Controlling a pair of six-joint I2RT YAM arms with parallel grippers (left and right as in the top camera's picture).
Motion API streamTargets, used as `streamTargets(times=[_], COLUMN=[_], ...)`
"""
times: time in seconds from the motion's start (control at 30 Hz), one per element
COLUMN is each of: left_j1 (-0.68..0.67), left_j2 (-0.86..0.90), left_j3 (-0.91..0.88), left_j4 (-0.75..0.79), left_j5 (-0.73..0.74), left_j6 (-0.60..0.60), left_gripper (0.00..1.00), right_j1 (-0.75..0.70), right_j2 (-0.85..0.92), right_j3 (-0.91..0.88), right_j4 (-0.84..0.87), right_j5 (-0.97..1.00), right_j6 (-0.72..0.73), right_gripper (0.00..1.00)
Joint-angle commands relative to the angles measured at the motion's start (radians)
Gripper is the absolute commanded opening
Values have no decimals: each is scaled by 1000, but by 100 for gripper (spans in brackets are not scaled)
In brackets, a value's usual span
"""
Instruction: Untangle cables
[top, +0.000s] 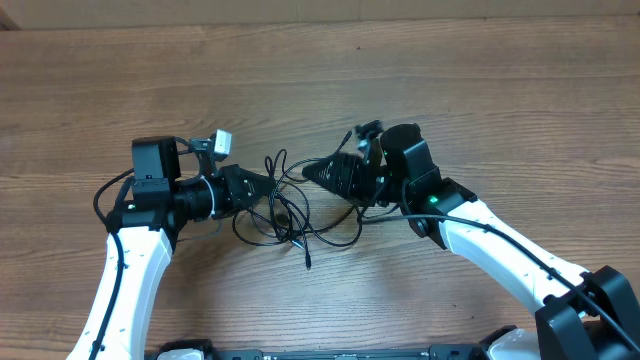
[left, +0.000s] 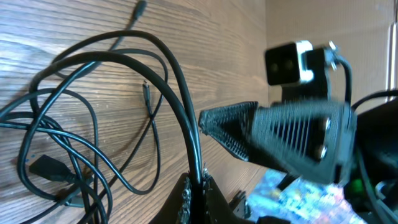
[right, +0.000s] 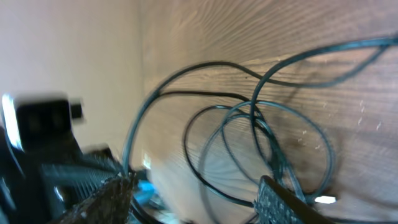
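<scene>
The left wrist and overhead views show the left gripper (left: 196, 186) pinched shut on strands of the thin, glossy black cables (left: 93, 124). The right wrist view shows the right gripper (right: 193, 202) spread apart, with curved loops beyond its ribbed fingers (right: 283, 202). Overhead, the tangle lies between both grippers on the wood-grain table (top: 450, 80).

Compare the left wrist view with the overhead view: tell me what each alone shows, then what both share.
Left wrist only: a flat plug, clear only here. Overhead only: both white arms and the whole tangle lying between the grippers. Both: the left gripper shut on a strand of the cables, the right gripper and the wooden table.
</scene>
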Motion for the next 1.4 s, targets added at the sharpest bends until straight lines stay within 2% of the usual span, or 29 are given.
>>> streamTargets(times=[0.0, 0.17, 0.33, 0.4, 0.53, 0.77, 0.9, 1.07, 1.17, 1.37], left_j1=[-54, -129, -151, -151, -151, -151, -151, -151, -151, -151], left_j2=[-13, -13, -13, -13, -13, -13, -13, -13, -13, -13], left_j3=[10, 10, 10, 10, 10, 10, 10, 10, 10, 10], left_j4=[-3, -3, -3, -4, -3, -6, -7, -8, -8, -10], left_j5=[-3, -3, -3, -3, -3, -3, -7, -50, -55, -56], left_j6=[85, 189, 213, 213, 212, 213, 216, 215, 215, 215], left_gripper=[4, 5, 5, 5, 4, 5, 6, 6, 9, 9], right_j1=[20, 53, 54, 54, 57, 83, 100, 103, 106, 106], right_j2=[-14, -13, -13, -13, -13, -13, -13, -13, -13, -13], right_j3=[19, 19, 19, 19, 19, 19, 19, 19, 19, 19], right_j4=[16, 15, 17, 18, 3, 1, -9, -98, -95, -91], right_j5=[99, 185, 235, 254, 259, 264, 266, 221, 168, 108], right_j6=[299, 304, 356, 360, 358, 347, 237, 200, 92, 80], right_gripper=[62, 62, 57, 52, 33, 34, 34, 31, 31, 31])
